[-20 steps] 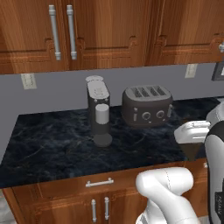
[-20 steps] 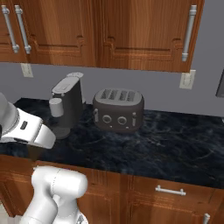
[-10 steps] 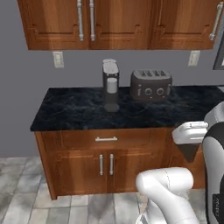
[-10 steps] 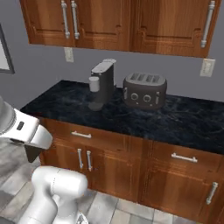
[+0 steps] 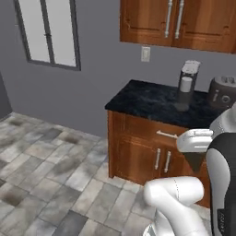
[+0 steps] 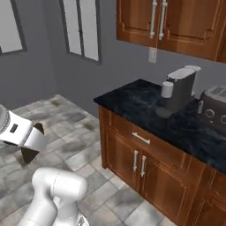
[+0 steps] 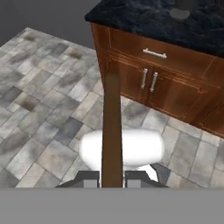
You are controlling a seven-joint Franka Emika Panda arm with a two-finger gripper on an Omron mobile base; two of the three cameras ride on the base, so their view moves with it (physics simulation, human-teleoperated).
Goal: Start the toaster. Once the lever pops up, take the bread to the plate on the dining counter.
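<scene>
- Floor (image 5: 50, 170) of grey stone-look tiles spreads across the room, running up to the foot of the cabinets.
- Grey wall (image 5: 97, 87) stands behind everything, with a tall window (image 5: 48, 32) in it on the left and a pale outlet plate (image 5: 145, 53) under the upper cupboards.
- Wooden upper cupboards (image 6: 176, 24) with long silver handles hang above the worktop.
- Counter (image 6: 145, 103), black and marbled on top, sits on a brown cabinet base (image 6: 132, 159) with a drawer and silver-handled doors.
- Coffee machine (image 6: 178, 90), grey and narrow, stands upright on that counter, with a small pale cylinder on its front.
- Toaster (image 6: 214, 106), dark grey with round knobs on its front, stands on the same counter just beside the coffee machine, partly cut by the frame edge in both base views.
- Gripper (image 7: 111, 177) in the hand view has its two dark fingertips (image 7: 87, 178) drawn in close, clamped on either side of the bread (image 7: 111, 131).
- Bread appears as a thin dark brown slice seen edge-on, rising straight up between the tips over the tiled floor, well apart from the toaster.
</scene>
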